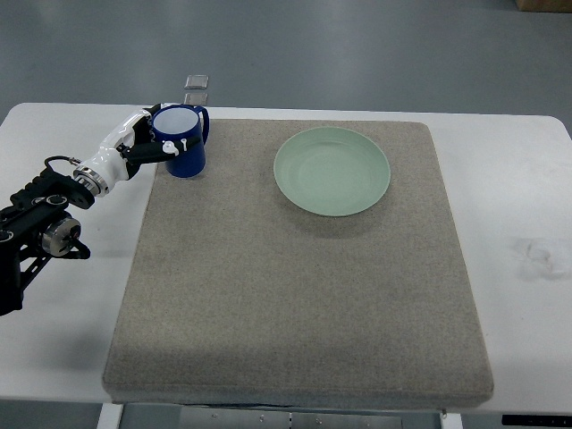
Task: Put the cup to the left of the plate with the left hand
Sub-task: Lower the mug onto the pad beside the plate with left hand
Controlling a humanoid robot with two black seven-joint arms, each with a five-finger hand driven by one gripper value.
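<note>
**One hand wrapped on the cup at the mat's far-left corner**

From my feed I see a white table with a large grey felt mat covering most of its top. Beyond the far edge lies a smooth blue-grey floor, and a small clear object sits just past the table's back edge; I cannot tell what it is. A faint smudge marks the bare tabletop on the right.

My left hand reaches in from the left edge, its black fingers curled around the blue cup and pressed against its side. The cup stands upright on the mat's far-left corner, white inside, handle toward the plate. The pale green plate rests on the mat to the right, well apart from the cup.
</note>
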